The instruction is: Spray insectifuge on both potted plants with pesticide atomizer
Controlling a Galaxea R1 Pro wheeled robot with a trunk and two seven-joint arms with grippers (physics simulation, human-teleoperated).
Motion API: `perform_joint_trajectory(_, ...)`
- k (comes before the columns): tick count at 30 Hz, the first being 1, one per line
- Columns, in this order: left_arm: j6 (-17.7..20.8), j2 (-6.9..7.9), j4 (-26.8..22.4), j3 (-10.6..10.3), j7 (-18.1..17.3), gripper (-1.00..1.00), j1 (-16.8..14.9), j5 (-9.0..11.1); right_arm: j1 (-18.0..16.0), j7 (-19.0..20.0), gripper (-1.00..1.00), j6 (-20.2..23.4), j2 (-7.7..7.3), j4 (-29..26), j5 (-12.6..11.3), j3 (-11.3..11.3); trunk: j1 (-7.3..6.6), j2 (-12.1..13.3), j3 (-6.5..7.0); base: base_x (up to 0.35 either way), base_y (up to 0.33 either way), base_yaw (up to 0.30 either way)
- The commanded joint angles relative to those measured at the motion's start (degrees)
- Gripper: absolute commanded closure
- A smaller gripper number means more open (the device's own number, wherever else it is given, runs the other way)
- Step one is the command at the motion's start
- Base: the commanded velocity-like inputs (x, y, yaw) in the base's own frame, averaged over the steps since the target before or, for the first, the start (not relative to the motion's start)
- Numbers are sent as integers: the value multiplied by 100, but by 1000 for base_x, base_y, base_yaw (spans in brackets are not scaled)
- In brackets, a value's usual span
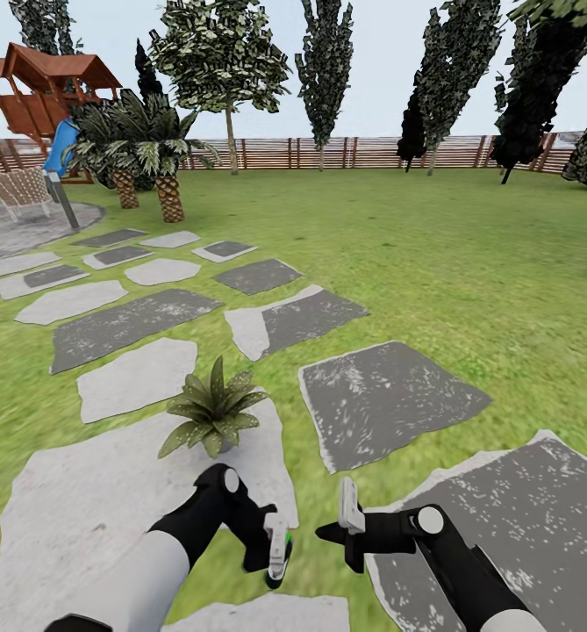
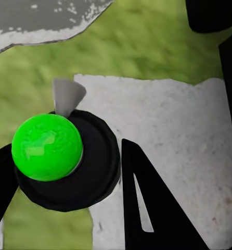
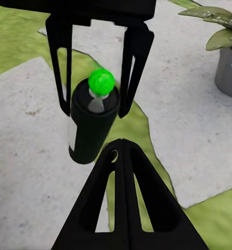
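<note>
Ahead of the left gripper (image 1: 276, 551), the potted plant (image 1: 211, 412) stands on a pale stepping stone (image 1: 91, 500), its leaves the nearest obstacle. The pesticide atomizer (image 1: 280, 546) fills the space between that gripper's fingers. Only a narrow gap separates it from the right gripper (image 1: 349, 513) (fingertips pressed together). Open lawn (image 1: 468, 281) lies beyond.

Pesticide atomizer (image 3: 90, 130): dark green body, white label band, bright green cap. Potted plant (image 1: 212, 411): green leaves, pale speckles; grey pot. Stepping stones (image 1: 390, 399): light and dark grey, mottled. Lawn (image 1: 468, 254): green. Far fence (image 1: 372, 153): brown slats. Play tower (image 1: 39, 88): reddish-brown, blue slide.
</note>
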Motion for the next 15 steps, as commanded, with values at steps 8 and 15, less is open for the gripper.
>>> perform_joint_trajectory(8,-18,-62,-3,0,44,100,-2,-16,-3,-9,100,-31,-3,-17,32,2,-1,-2,-5,0,0,0)
perform_joint_trajectory(15,-17,-62,1,0,273,100,-2,3,-7,-17,100,-23,4,-173,29,2,-1,-2,-5,0,0,0)
